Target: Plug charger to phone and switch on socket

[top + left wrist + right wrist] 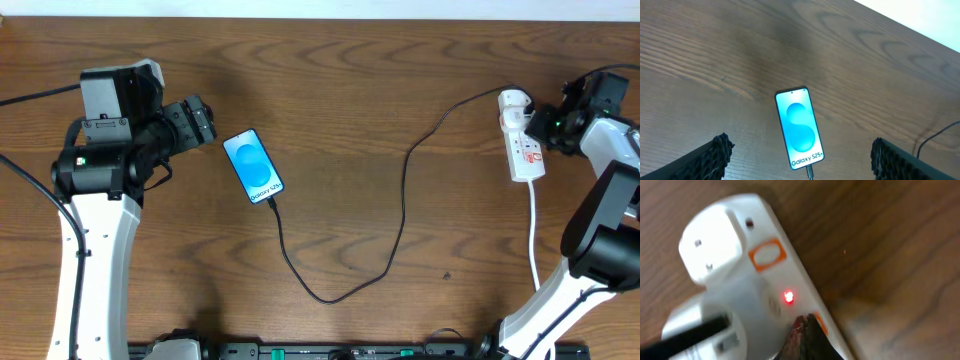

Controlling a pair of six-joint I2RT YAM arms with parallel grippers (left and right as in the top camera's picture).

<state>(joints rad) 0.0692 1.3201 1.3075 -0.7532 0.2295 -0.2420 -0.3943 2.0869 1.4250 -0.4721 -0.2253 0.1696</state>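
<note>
The counter (400, 80) is dark brown wood with a strong grain of long wavy lines and looping ovals running across its width. Along its far edge lies a pale strip (320, 8) (wall or floor, it cannot be told), which also shows as a light wedge in the upper right corner of the left wrist view. At the near edge, a black bar (330, 351) with small green marks runs along the bottom of the overhead view. Soft shadows darken the wood in places.
</note>
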